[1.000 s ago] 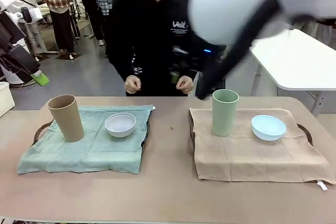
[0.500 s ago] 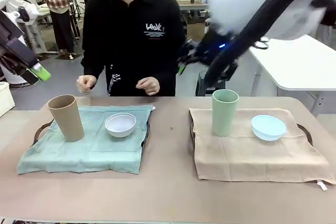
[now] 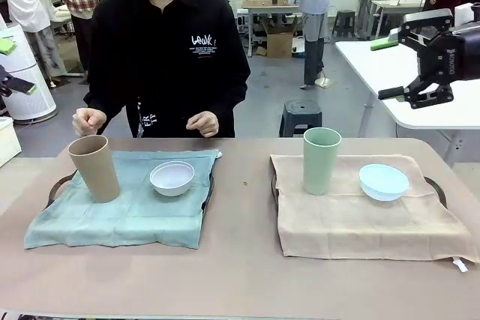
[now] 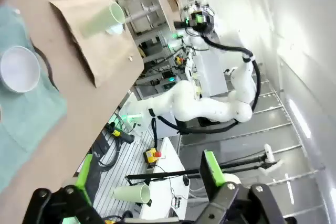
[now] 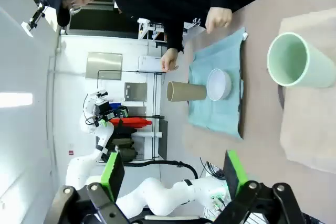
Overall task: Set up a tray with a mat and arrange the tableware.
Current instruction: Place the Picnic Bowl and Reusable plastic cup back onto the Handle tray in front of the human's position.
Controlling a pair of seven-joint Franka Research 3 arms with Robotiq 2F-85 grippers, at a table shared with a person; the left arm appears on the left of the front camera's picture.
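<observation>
Two trays hold the tableware. On the left tray (image 3: 55,186) lies a teal mat (image 3: 120,219) with a tan cup (image 3: 94,168) and a white bowl (image 3: 172,177). The right tray (image 3: 436,185) has a beige mat (image 3: 360,222) with a pale green cup (image 3: 321,160) and a light blue bowl (image 3: 383,181). My right gripper (image 3: 387,69) hangs open high at the right, well above the table. My left gripper (image 3: 16,67) is at the left edge, off the table, open and empty. In the right wrist view the open gripper (image 5: 173,174) looks down on the green cup (image 5: 302,66), tan cup (image 5: 186,91) and white bowl (image 5: 219,84). The left wrist view has its open gripper (image 4: 147,171), the white bowl (image 4: 20,69) and green cup (image 4: 102,19).
A person in black stands at the far edge, one hand (image 3: 88,121) above the tan cup and the other hand (image 3: 202,123) near the left tray's far corner. A white table (image 3: 420,88) stands behind at the right. Bare tabletop (image 3: 240,207) runs between the trays.
My right arm swung up and out to the right, uncovering the view. My left gripper drew back toward the left edge. The person stepped to the left. The tableware stayed put.
</observation>
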